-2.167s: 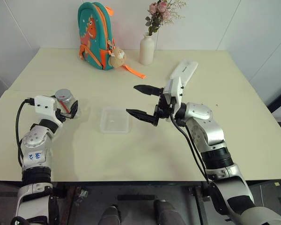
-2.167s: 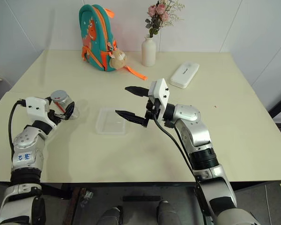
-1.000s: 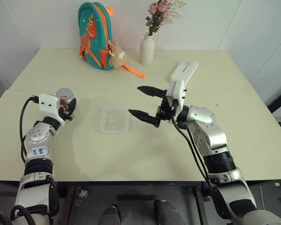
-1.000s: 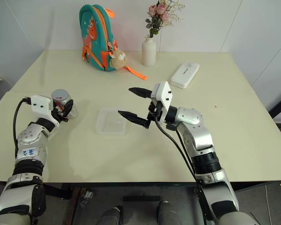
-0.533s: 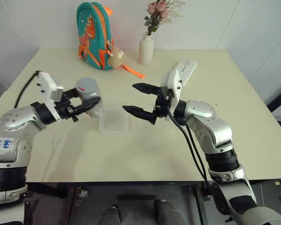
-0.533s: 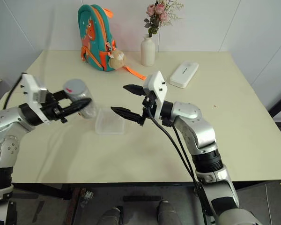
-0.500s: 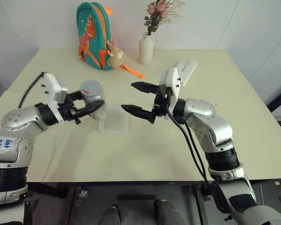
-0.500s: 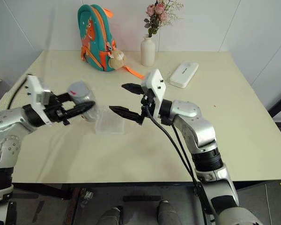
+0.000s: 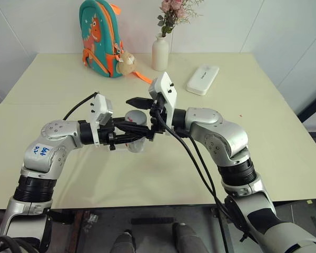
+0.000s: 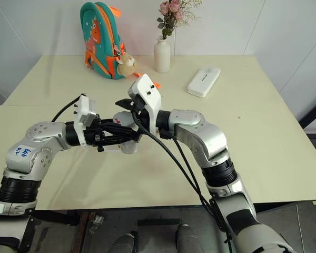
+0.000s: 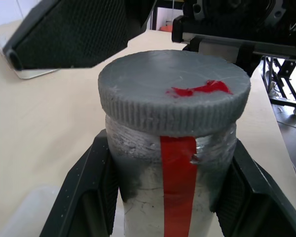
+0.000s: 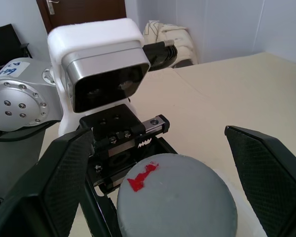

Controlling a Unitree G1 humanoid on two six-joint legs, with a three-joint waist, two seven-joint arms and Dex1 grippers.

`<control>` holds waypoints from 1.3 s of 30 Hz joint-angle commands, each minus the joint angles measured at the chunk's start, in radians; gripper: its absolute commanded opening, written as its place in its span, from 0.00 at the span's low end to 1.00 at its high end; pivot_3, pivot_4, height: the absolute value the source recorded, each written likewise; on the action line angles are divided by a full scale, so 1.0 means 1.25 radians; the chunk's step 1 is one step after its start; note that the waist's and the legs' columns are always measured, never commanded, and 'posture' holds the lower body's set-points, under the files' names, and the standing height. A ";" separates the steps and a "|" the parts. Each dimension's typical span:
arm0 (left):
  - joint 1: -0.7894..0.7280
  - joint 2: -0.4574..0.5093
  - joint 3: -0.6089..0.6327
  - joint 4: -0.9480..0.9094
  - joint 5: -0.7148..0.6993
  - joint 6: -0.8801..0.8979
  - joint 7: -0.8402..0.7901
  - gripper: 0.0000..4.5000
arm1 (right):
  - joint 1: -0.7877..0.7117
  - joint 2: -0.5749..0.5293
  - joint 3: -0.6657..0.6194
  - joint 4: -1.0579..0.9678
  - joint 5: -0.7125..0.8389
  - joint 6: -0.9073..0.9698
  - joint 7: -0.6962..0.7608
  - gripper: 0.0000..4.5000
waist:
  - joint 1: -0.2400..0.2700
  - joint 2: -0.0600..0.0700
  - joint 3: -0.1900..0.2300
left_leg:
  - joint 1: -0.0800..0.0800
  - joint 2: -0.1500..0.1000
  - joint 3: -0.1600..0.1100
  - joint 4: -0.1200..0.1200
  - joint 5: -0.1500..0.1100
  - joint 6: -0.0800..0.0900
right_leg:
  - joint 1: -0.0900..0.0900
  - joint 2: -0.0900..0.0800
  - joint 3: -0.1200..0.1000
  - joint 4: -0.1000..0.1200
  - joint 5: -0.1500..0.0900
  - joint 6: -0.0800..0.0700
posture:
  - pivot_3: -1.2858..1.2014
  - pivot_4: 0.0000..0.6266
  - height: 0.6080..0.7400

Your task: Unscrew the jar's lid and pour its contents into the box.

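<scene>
Left claw clamped on jar below lid; right wrist view shows right claw spread wide, straddling lid untouched; head views show desk, backpack.

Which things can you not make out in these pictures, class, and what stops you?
- The contents: inside the jar, hidden by its silvery wall and the lid, on every view.
- The box: eye views, mostly covered by both grippers and the jar.
- The jar's base: left wrist view, cut off by the edge.
</scene>
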 commanded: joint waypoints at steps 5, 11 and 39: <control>-0.003 -0.006 0.053 -0.006 0.003 -0.022 0.012 0.47 | -0.003 0.008 -0.047 -0.010 0.016 -0.011 -0.031 1.00 | 0.000 0.000 0.000 | 0.000 0.000 0.000 0.000 0.000 0.000 | 0.000 0.000 0.000 0.000 0.000 0.000 | 0.52 0.24 1.00; -0.009 -0.024 0.062 -0.004 0.004 -0.023 0.032 0.47 | 0.003 0.016 -0.062 0.002 0.021 -0.019 -0.030 1.00 | -0.001 0.000 0.000 | 0.000 0.000 0.000 0.000 0.000 0.000 | 0.000 0.000 0.000 0.000 0.000 0.000 | 0.52 0.24 1.00; -0.038 -0.022 0.051 0.025 -0.011 -0.042 -0.063 0.47 | -0.011 -0.041 -0.023 0.045 0.073 -0.088 0.221 0.57 | 0.001 0.000 0.000 | 0.000 0.000 0.000 0.000 0.000 0.000 | 0.000 0.000 0.000 0.001 0.000 0.000 | 0.52 0.24 1.00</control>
